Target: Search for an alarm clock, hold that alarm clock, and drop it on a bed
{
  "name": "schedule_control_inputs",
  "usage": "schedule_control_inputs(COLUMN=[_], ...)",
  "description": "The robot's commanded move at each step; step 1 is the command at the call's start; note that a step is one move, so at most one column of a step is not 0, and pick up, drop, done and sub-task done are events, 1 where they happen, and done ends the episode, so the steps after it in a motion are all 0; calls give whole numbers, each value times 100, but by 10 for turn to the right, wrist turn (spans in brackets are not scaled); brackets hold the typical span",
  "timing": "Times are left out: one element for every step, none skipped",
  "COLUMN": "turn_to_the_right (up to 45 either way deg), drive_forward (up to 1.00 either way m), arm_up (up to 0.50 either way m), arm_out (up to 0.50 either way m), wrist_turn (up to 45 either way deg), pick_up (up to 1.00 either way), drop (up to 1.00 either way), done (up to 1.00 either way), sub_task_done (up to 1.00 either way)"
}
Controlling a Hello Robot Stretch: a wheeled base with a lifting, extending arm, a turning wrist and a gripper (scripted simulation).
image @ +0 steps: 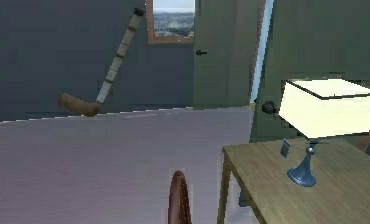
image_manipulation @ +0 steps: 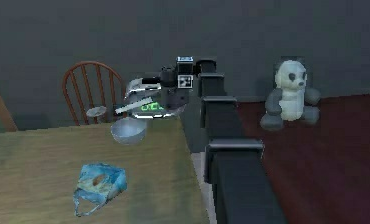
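Where one wooden table (image_manipulation: 38, 160) bears one bowl (image_manipulation: 128, 131) and one blue bag (image_manipulation: 99, 181), I cannot tell whether the claw (image_manipulation: 133, 106) holds anything.

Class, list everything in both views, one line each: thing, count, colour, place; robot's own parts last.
Hockey stick: one, tan, against wall.
Doors: two, green, forward view's middle and right.
Lamp: one, white shade, forward view's right.
Table: one, light wood, arm side view's left.
Chairs: two, reddish, by table.
Bowl: one, grey, on table.
Crumpled thing: one, blue, on table.
Panda toy: one, black-and-white, on dark-red bed.
Green-lit dark thing: one, at fingers; whether held unclear.
Arm: one, dark, right of table.
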Motion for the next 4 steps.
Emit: schedule_control_inputs(turn_to_the_right=[0, 0, 0, -450], drive_forward=[0, 0, 0, 0], arm_up=[0, 0, 0, 0], arm_out=[0, 0, -32, 0], wrist_turn=[-450, -390, 0, 0], pick_up=[0, 0, 0, 0], drop=[0, 0, 0, 0], done=[0, 0, 0, 0], sub_task_done=[0, 0, 0, 0])
